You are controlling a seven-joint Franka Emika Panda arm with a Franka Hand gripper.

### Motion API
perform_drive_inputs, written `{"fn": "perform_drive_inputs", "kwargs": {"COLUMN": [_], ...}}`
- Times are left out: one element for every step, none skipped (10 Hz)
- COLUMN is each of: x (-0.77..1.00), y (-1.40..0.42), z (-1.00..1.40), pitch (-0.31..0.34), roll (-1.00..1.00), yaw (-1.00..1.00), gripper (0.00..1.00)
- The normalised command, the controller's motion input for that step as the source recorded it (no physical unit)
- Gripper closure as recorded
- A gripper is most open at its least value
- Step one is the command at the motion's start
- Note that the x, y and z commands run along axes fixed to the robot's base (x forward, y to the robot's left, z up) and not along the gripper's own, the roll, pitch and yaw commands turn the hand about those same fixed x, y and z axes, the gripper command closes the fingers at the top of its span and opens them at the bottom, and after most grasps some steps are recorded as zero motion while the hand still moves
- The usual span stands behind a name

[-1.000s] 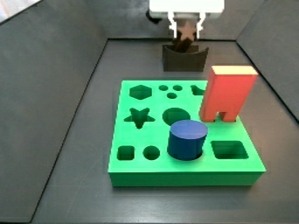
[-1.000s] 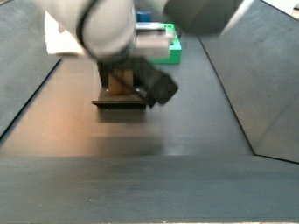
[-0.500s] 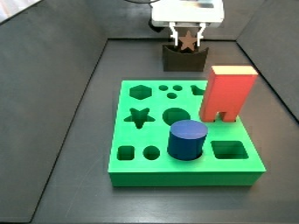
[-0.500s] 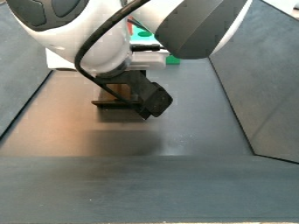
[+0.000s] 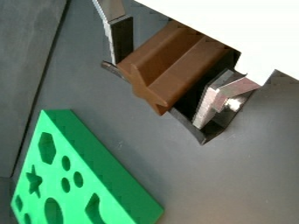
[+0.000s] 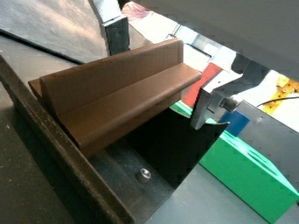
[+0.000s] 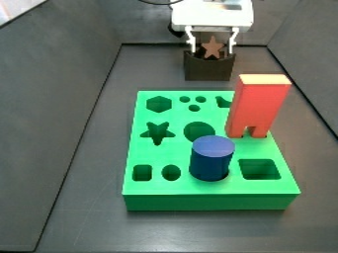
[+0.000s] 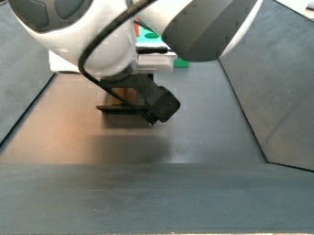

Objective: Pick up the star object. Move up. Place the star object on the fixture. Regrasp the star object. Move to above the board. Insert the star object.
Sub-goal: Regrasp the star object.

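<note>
Above the dark boxy fixture (image 7: 208,65), the gripper (image 7: 211,44) fingers are open around the brown wooden star peg (image 5: 170,70) (regrasp apparently still to come); next, grasp it and carry it above the green board (image 7: 209,150).

One star object (image 7: 209,44), one fixture (image 7: 208,67) — one board (image 7: 158,193).

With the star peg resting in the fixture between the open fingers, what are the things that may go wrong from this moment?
1. The gripper is open around the star object in the fixture; any tilt may let it catch the fixture's edge.
2. In a wrist view the star object sticks out well past the fingers, so it may twist in the grasp.
3. On the board, the blue cylinder stands fairly near the star hole; the gripper might hit it.
</note>
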Motion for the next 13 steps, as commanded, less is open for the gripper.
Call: {"fn": "perform_drive_inputs", "kwargs": {"x": [0.00,-0.02,-0.03,-0.04,-0.04,-0.03,-0.03,-0.03,-0.15,-0.13,-0.13,-0.12,-0.08], "y": [0.00,0.00,0.00,0.00,0.00,0.00,0.00,0.00,-0.78,-0.77,-0.66,-0.46,-0.31], "z": [1.00,1.00,1.00,1.00,0.91,0.73,0.55,0.30,0.71,0.60,0.48,0.22,0.06], "pitch": [0.017,0.022,0.022,0.027,0.040,0.050,0.056,0.052,0.060,0.059,0.050,0.039,0.035], "roll": [0.05,0.07,0.07,0.07,0.07,0.06,0.06,0.05,1.00,1.00,1.00,1.00,1.00], "yaw": [-0.03,-0.01,-0.01,0.00,0.00,0.00,0.00,-0.01,0.04,0.04,0.04,0.03,0.03], "gripper": [0.00,0.00,0.00,0.00,0.00,0.00,0.00,0.00,0.00,0.00,0.00,0.00,0.00]}}
